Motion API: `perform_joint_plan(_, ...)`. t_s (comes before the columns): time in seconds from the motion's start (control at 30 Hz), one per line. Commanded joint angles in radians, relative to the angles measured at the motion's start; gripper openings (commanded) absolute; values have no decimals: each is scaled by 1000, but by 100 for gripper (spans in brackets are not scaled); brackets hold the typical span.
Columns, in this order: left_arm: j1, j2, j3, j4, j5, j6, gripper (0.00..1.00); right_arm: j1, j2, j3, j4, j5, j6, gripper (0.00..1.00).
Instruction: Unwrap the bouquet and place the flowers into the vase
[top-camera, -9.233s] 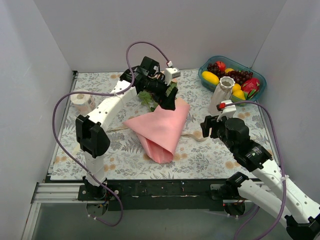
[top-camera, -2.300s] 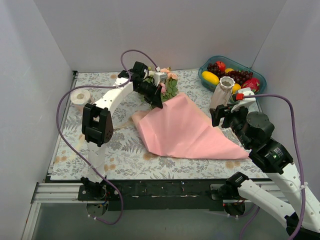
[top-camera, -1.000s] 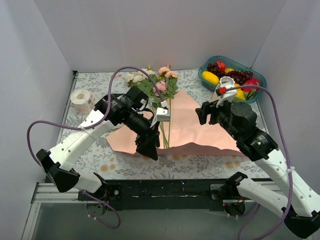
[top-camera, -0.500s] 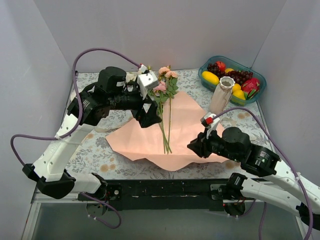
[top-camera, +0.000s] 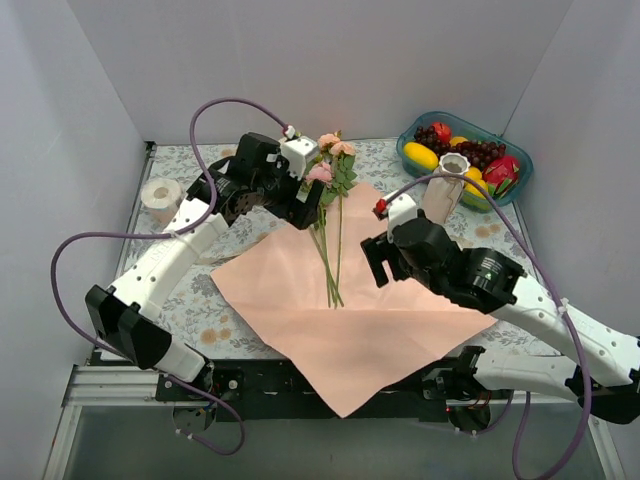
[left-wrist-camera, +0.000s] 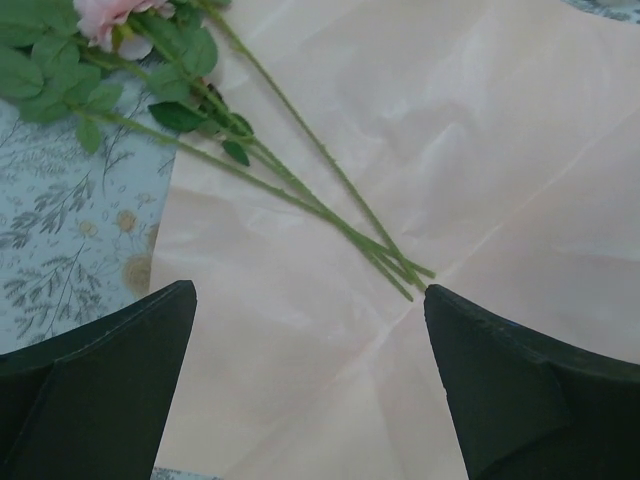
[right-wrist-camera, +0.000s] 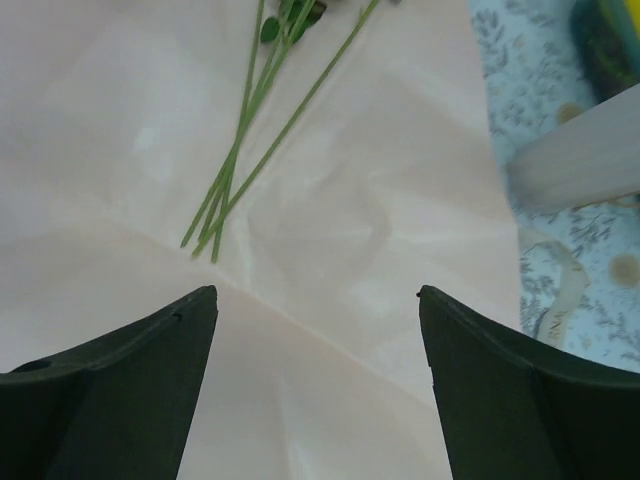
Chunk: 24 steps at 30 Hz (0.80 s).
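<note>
The bouquet lies unwrapped. Its pink paper (top-camera: 340, 330) is spread flat, with a corner reaching over the near edge. The flowers (top-camera: 330, 170) rest on it, blooms toward the back and thin green stems (top-camera: 330, 265) pointing forward. My left gripper (top-camera: 305, 205) hovers open beside the leaves, over the paper (left-wrist-camera: 320, 380), with the stems (left-wrist-camera: 300, 185) ahead and nothing between its fingers. My right gripper (top-camera: 373, 262) hangs open and empty just right of the stems (right-wrist-camera: 250, 130). The whitish vase (top-camera: 447, 180) stands upright behind the right arm and shows as the vase (right-wrist-camera: 580, 160) at that wrist view's right edge.
A teal fruit bowl (top-camera: 403, 148) sits at the back right beside the vase. A white tape roll (top-camera: 160, 195) stands at the far left. A cream ribbon (right-wrist-camera: 555, 300) lies on the floral cloth right of the paper. Grey walls close three sides.
The pink paper's front fold has opened out over the near edge and spread flat, one corner now over the rail. My right gripper has risen a little and shifted left. My left gripper shifted left.
</note>
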Motion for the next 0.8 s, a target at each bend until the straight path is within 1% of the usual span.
perform_joint_plan(0.0,169,-28,-73,59,-13,-15,98,-14,101,159,137,257,-110,90)
perform_joint_plan(0.03,208,-16,-84,57,8,-19,98,-31,132,209,145,240,-114,90)
perform_joint_plan(0.07,246,-7,-90,51,73,-23,98,-54,208,238,119,222,-103,89)
perform_joint_plan(0.1,304,1,-101,44,94,-20,98,-114,251,266,96,164,-63,87)
perform_joint_plan(0.2,360,7,-147,42,126,-18,98,-217,419,340,29,-2,-2,80)
perform_joint_plan(0.27,364,-1,-179,60,119,-9,98,-220,509,337,47,1,24,76)
perform_joint_plan(0.3,373,-7,-217,88,100,-15,98,-220,531,329,74,-5,24,76)
perform_joint_plan(0.37,383,-18,-253,112,102,-7,98,-219,584,309,154,-22,12,76)
perform_joint_plan(0.43,383,-19,-299,128,99,14,98,-232,618,303,197,-39,3,74)
perform_joint_plan(0.47,383,-19,-311,126,103,29,95,-242,652,302,231,-51,3,70)
perform_joint_plan(0.53,383,-22,-351,131,93,49,93,-274,687,302,257,-62,4,66)
perform_joint_plan(0.6,383,-34,-379,140,83,65,92,-297,741,300,289,-59,6,65)
perform_joint_plan(0.77,383,-47,-449,151,57,124,90,-314,831,275,444,-21,-11,64)
